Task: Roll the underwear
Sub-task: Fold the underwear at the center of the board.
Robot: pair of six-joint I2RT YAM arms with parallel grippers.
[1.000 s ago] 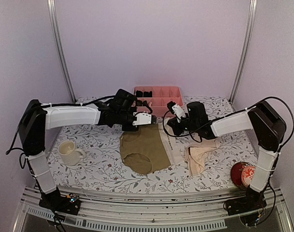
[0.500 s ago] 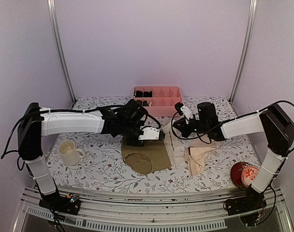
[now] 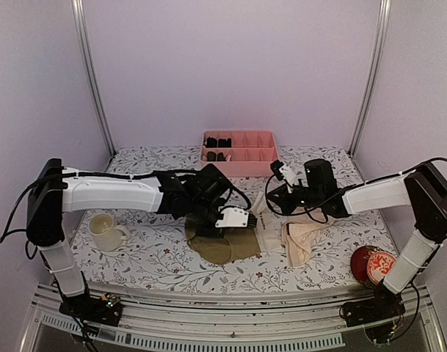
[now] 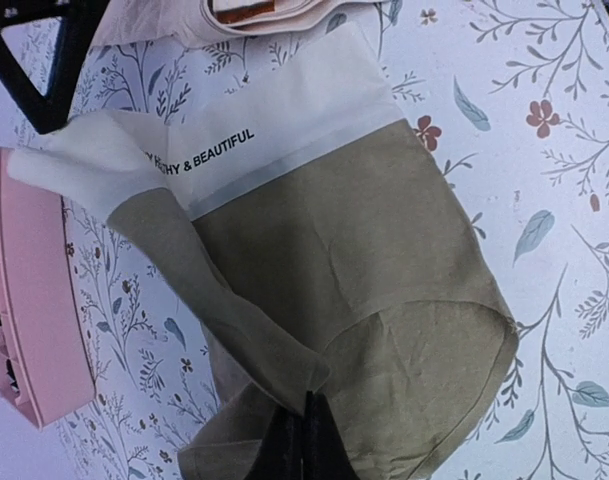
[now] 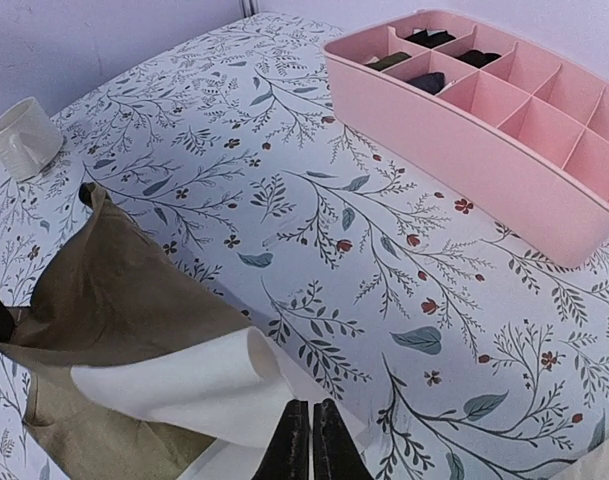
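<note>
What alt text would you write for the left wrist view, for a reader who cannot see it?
Olive-brown underwear with a cream waistband printed "& BEAUTIFUL" lies on a floral table, one edge raised and pinched by the left end effector at bottom centre. A pink tray sits at left.

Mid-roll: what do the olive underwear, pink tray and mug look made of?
The olive underwear: thin matte fabric, probably a cotton blend; it drapes and creases softly. Its cream waistband looks smoother.
The pink tray: likely moulded plastic, with rigid thin dividers and an even satin colour.
The mug: seemingly glazed ceramic with a thick cream wall, though too small to confirm.
</note>
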